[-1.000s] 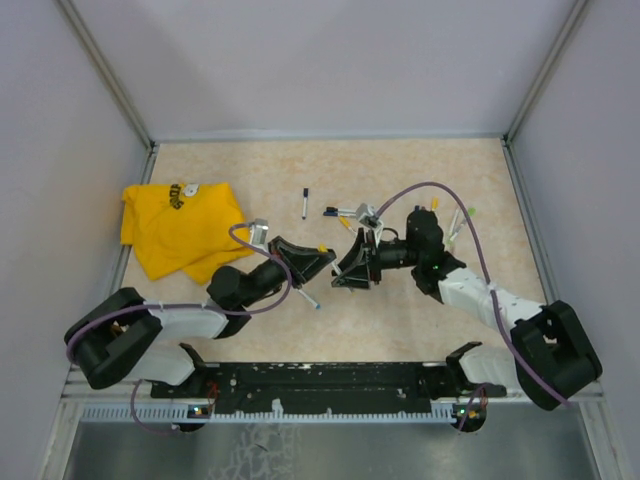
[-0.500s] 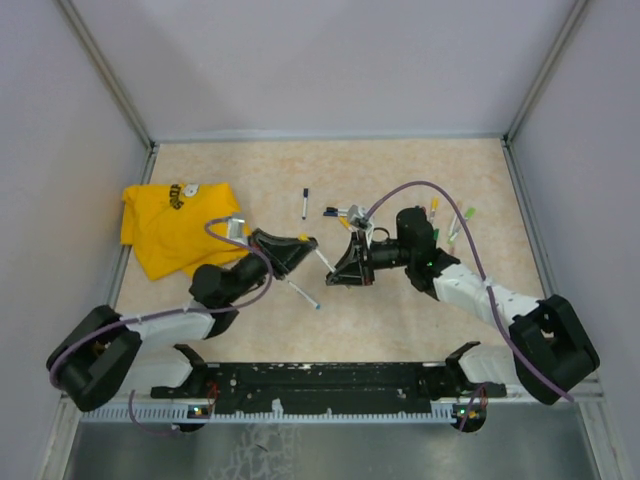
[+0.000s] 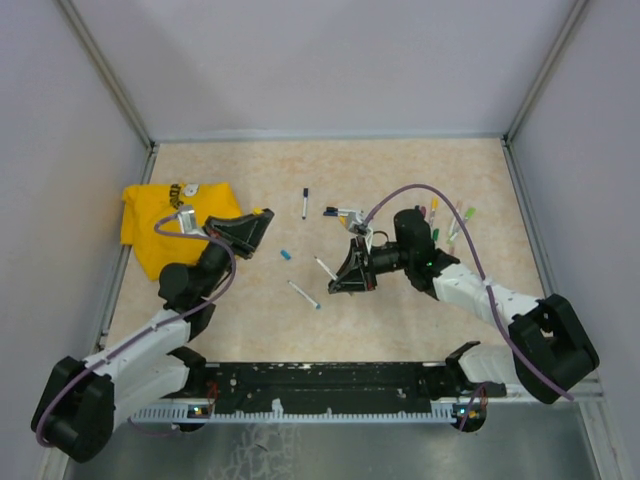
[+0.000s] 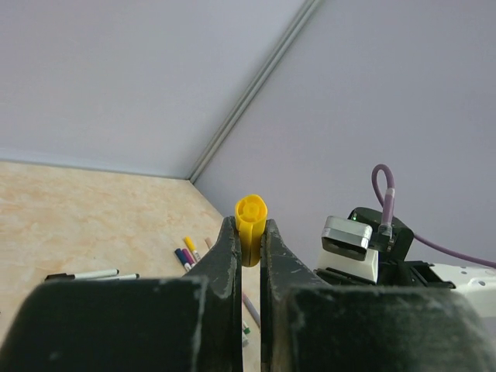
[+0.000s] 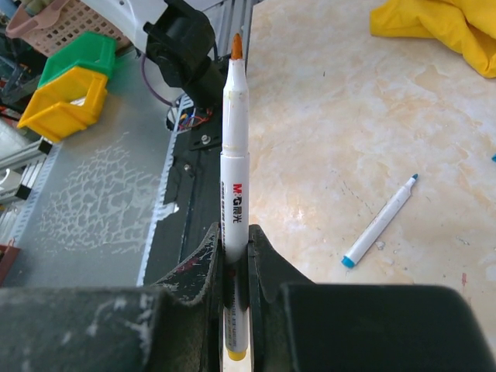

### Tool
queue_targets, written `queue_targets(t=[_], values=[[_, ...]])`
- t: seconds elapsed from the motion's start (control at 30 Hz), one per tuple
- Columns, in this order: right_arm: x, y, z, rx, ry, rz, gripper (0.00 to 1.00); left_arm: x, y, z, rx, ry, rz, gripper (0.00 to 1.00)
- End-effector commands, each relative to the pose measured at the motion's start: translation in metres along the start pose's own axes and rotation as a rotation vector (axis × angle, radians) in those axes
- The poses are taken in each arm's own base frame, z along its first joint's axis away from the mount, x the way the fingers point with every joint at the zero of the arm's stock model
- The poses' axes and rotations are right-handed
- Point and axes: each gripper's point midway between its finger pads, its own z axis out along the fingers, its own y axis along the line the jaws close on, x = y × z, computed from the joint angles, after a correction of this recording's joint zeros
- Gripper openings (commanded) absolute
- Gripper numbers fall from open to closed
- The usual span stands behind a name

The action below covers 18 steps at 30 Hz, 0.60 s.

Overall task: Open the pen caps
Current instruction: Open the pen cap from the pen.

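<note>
My left gripper (image 3: 262, 216) is shut on a yellow pen cap (image 4: 250, 226), which stands upright between the fingertips, over the edge of the yellow cloth. My right gripper (image 5: 235, 242) is shut on a white pen (image 5: 235, 147) whose bare orange tip points away from the wrist; in the top view this gripper (image 3: 336, 281) hangs over the middle of the table with the pen (image 3: 325, 268) sticking out to the left. The two grippers are well apart. A loose blue cap (image 3: 285, 255) lies on the table between them.
An uncapped white pen with a blue end (image 3: 304, 295) lies near the right gripper. A black-capped pen (image 3: 305, 203) lies farther back. Several capped pens (image 3: 447, 222) lie in a cluster at the right. The yellow cloth (image 3: 170, 230) covers the left side.
The grippers were together at the centre; my left arm has drawn back to the left with the yellow cap, off the pen. The right gripper keeps the pen and has dipped slightly.
</note>
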Motion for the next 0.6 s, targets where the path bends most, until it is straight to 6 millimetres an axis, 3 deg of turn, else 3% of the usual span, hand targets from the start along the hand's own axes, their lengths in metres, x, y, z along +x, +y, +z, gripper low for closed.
queue_targets(t=[0.0,0.37,0.57], values=[[-0.011,0.001,0.002,-0.014,0.005,-0.084,0.00,0.002,0.007,-0.011,-0.037,0.024,0.012,0.00],[0.005,-0.011,0.004,0.025,0.100,-0.130,0.00,0.015,0.031,-0.029,-0.173,0.101,0.039,0.00],[0.011,-0.021,0.004,0.080,0.134,-0.133,0.00,0.036,0.048,-0.043,-0.239,0.177,0.023,0.00]])
